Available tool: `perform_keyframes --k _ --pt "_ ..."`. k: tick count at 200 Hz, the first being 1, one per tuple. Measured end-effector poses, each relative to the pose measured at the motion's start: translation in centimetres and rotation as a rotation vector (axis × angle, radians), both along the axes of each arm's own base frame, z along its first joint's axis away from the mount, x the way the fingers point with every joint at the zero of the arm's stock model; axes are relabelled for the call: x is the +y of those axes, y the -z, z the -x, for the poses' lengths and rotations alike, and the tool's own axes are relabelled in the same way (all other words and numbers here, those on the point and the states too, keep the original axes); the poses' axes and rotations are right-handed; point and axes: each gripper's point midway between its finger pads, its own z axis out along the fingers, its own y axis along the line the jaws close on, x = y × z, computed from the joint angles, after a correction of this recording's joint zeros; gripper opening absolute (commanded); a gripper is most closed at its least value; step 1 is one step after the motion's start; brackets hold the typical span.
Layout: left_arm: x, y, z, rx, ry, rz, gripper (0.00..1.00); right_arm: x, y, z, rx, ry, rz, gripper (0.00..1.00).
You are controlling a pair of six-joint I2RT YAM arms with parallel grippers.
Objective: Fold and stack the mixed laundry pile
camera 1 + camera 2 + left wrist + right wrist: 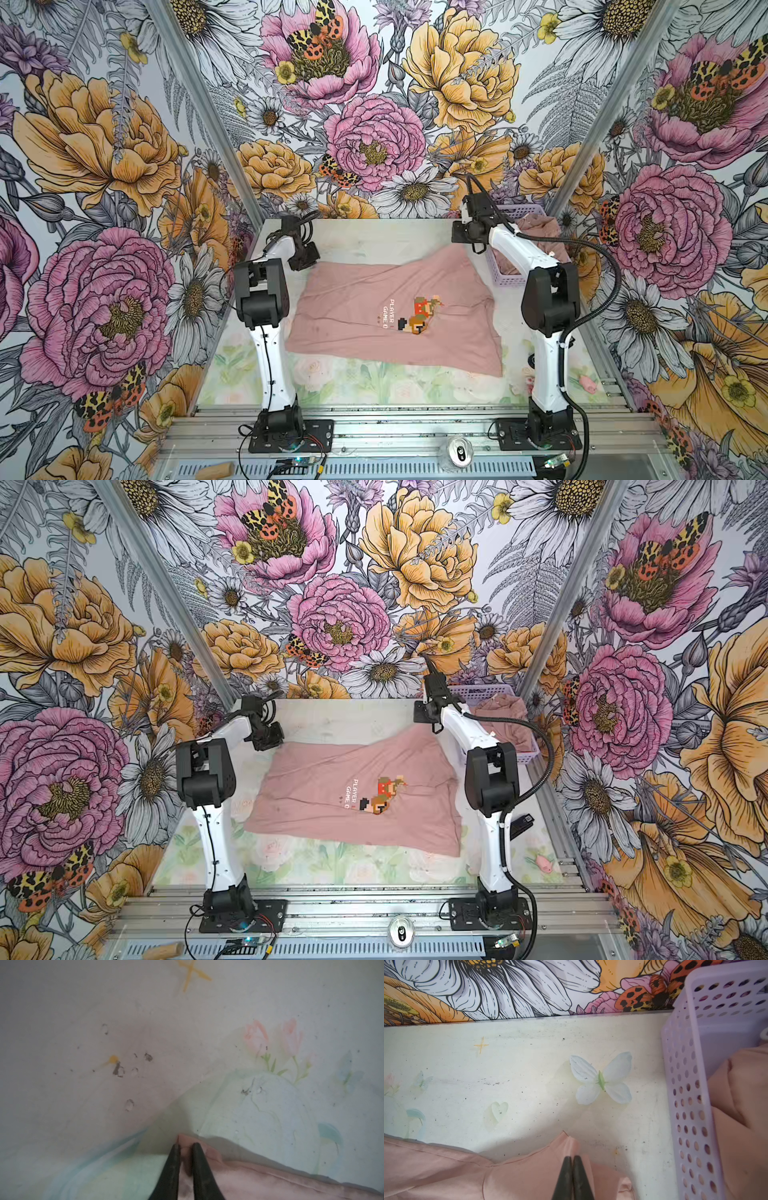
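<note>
T-shirt [374, 307]: dusty pink, spread open across the middle of the table [374, 237], print and white text facing up. It is rumpled and creased, with no fold in it.
Left gripper [185, 1145]: at the shirt's far left corner. The jaws are narrow with a tuck of pink cloth between them, which I read as a pinch.
Right gripper [572, 1157]: at the shirt's far right corner, closed tight on the hem, and the cloth peaks up around the tips.
Basket [505, 276]: lavender, at the table's far right corner, with more pink garments [536, 226] heaped inside. I cannot pick out the shorts among them.
Done so far: one garment is out and laid flat, and both far corners are taken.
Left to do: nearly everything. I see no folded piece and no stack anywhere on the table.
Step in hand, my read: a first fold, bringing the far edge over toward the near edge.
Progress: early.
</note>
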Motion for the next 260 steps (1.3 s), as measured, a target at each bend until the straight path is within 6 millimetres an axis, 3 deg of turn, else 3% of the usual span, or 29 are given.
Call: perform_keyframes --k 53,110,150,206,260 --pt "0.1 -0.4 0.0 -0.004 -0.005 -0.004 0.06 -0.1 0.0 0.0 -0.001 0.005 0.006 0.00" --pt "-0.1 -5.1 -1.9 -0.087 -0.005 0.013 0.05 -0.3 0.0 -0.1 -0.002 0.010 0.011 0.00" --pt "-0.3 -7.0 -2.0 -0.113 -0.004 0.031 0.05 -0.3 0.0 -0.1 -0.003 0.007 0.014 0.00" --pt "-0.4 -8.0 -2.0 -0.126 -0.012 0.059 0.01 -0.4 0.0 -0.1 -0.004 0.007 0.018 0.00" --pt "1.5 -8.1 -1.8 -0.122 -0.053 0.096 0.00 -1.6 -1.6 -0.2 -0.029 0.032 -0.001 0.00"
